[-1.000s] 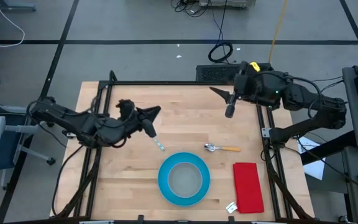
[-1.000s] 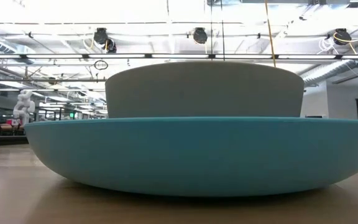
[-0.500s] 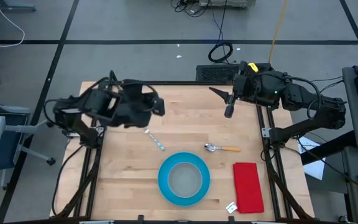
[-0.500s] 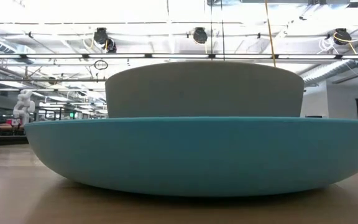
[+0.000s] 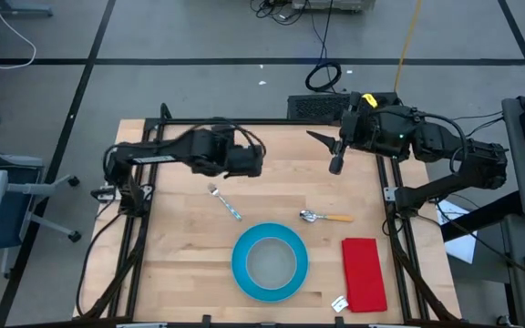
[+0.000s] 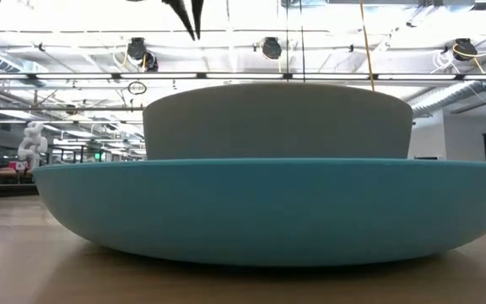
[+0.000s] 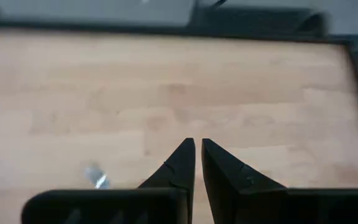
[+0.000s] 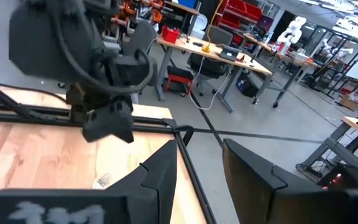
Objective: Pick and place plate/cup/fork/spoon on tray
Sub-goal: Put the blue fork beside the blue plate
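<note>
Left gripper (image 5: pixel 255 162) pressed together, empty, raised over desk (image 5: pixel 272 187). Right gripper (image 5: pixel 333 148) spread, far edge. One plate (image 5: pixel 241 264) under one cup (image 5: pixel 272 263); one fork (image 5: pixel 225 201), one spoon (image 5: pixel 325 217) lie loose.

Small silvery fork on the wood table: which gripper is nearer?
Left. The left gripper hangs just beyond the small silvery fork; the right gripper waits farther off, toward the table's right side.

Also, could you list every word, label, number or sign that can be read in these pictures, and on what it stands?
No text can be read in any view.
White marks on the right pincer's own body, at the bottom edge of its wrist view: too blurred to read.
Small white tag beside the red cloth: too small to read.
</note>
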Tool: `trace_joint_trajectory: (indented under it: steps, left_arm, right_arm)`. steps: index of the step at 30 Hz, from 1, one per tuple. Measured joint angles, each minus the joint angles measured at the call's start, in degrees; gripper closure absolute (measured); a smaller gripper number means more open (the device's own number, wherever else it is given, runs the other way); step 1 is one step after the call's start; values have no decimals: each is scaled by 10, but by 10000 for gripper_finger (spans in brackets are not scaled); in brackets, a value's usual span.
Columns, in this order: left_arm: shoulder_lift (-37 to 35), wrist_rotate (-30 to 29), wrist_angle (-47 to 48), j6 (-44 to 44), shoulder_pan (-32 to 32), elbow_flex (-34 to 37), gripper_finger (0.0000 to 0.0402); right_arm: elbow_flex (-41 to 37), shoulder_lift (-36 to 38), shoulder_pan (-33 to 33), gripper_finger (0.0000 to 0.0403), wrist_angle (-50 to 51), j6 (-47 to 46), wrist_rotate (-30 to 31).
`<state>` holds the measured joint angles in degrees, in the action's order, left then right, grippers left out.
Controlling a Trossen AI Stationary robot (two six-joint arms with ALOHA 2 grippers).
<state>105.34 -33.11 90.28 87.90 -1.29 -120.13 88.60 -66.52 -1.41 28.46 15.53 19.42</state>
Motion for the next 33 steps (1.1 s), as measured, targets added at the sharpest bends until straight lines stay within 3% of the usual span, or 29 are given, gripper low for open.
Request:
trace_joint_trajectory:
  steps: [9,16,28,33]
  left_arm:
    - [-19,75,-2,298,-35,166,371]
    - [-22,122,-4,442,-67,196,371]
    - [-23,136,-6,388,-66,195,371]
    - [-23,136,-5,321,-66,195,371]
  right_arm:
    - [0,0,0,283,19,-14,0]
    - [0,0,0,283,18,-14,0]
    - [0,0,0,283,18,-13,0]
    - [0,0,0,283,18,-13,0]
